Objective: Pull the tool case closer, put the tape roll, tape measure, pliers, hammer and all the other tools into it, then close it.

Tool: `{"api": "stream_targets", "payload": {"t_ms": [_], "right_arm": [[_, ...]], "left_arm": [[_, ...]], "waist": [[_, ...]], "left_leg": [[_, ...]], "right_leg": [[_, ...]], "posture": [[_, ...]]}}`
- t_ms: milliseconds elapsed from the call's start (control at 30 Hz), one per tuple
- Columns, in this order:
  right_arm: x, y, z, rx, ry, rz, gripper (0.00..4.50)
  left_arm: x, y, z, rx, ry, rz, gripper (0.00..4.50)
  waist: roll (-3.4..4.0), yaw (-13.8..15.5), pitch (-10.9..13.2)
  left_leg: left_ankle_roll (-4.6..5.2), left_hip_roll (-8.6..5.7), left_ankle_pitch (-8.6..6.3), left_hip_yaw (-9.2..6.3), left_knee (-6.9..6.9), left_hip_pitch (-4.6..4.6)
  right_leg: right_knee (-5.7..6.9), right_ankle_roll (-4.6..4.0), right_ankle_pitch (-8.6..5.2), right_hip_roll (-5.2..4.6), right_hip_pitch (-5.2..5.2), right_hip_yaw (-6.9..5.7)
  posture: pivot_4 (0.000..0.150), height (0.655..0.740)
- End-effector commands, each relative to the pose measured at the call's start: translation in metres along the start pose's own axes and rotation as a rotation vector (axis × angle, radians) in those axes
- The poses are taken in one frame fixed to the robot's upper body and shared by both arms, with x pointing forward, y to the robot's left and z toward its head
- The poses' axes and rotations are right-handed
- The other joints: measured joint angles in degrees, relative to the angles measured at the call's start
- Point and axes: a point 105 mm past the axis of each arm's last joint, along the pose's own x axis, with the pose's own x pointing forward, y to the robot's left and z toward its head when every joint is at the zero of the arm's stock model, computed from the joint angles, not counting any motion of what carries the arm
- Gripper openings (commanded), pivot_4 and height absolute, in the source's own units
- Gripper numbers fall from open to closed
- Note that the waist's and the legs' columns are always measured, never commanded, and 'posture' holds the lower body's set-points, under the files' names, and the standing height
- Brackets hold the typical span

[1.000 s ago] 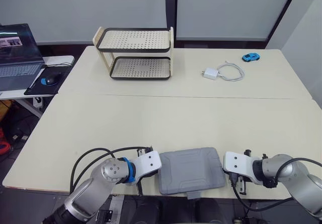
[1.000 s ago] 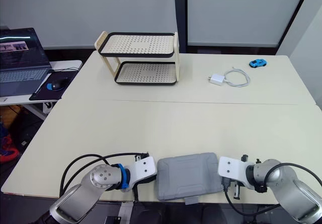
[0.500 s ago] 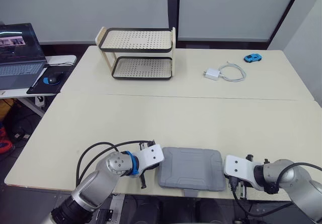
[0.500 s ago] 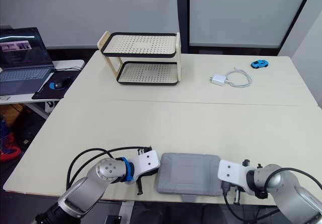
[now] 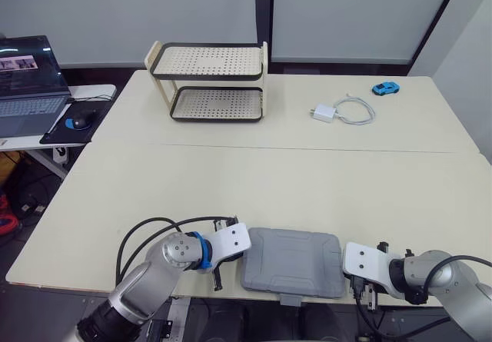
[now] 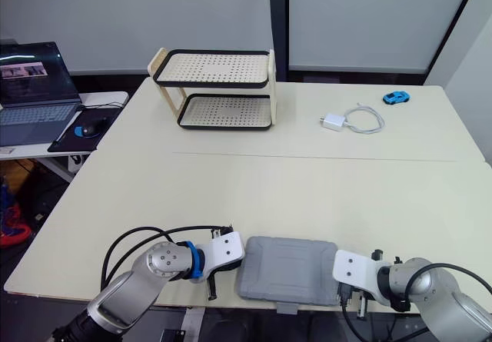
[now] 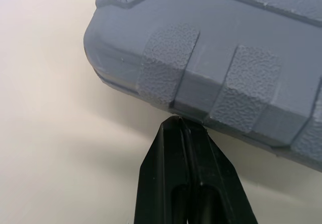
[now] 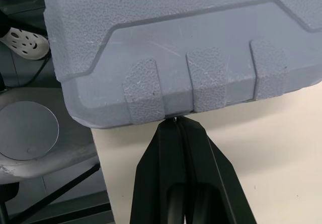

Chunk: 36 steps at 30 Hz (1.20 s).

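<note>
Closed grey tool case (image 5: pixel 293 261) (flat) at table's near edge

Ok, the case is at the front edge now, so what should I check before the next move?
1. Tool case within easy reach: ok, it lies between both hands.
2. Case fully on the table: not ok, the right wrist view shows a near corner jutting past the edge.
3. Lid open for loading: not ok, it is closed.
4. Left hand ready to grasp: not ok, fingers shut, tips at the case's side.
5. Right hand ready to grasp: not ok, fingers shut, tips at the case's side.
6. Tools located: cannot tell; the table holds a rack, a charger and a blue toy car.
</note>
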Motion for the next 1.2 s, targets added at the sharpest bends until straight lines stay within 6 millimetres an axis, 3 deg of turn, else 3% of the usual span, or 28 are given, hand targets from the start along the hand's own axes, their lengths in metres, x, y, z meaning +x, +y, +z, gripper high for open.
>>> {"api": "stream_targets", "payload": {"t_ms": [33,1200], "right_arm": [[-0.004,-0.002,0.013,-0.045,-0.054,-0.022,0.05],[-0.007,0.002,0.006,0.000,-0.039,-0.009,0.05]], "left_arm": [[0.003,-0.025,0.013,0.025,-0.064,-0.110,0.00],[0.008,-0.015,0.008,0.027,-0.042,-0.059,0.00]], "waist": [[0.00,0.0,0.0],[0.04,0.2,0.0]], "left_leg": [[0.00,0.00,0.00,0.00,0.00,0.00],[0.01,-0.02,0.00,0.00,0.01,0.02]], "right_leg": [[0.00,0.00,0.00,0.00,0.00,0.00],[0.00,0.00,0.00,-0.02,0.06,-0.01]], "posture": [[0.150,0.7400],[0.150,0.7400]]}}
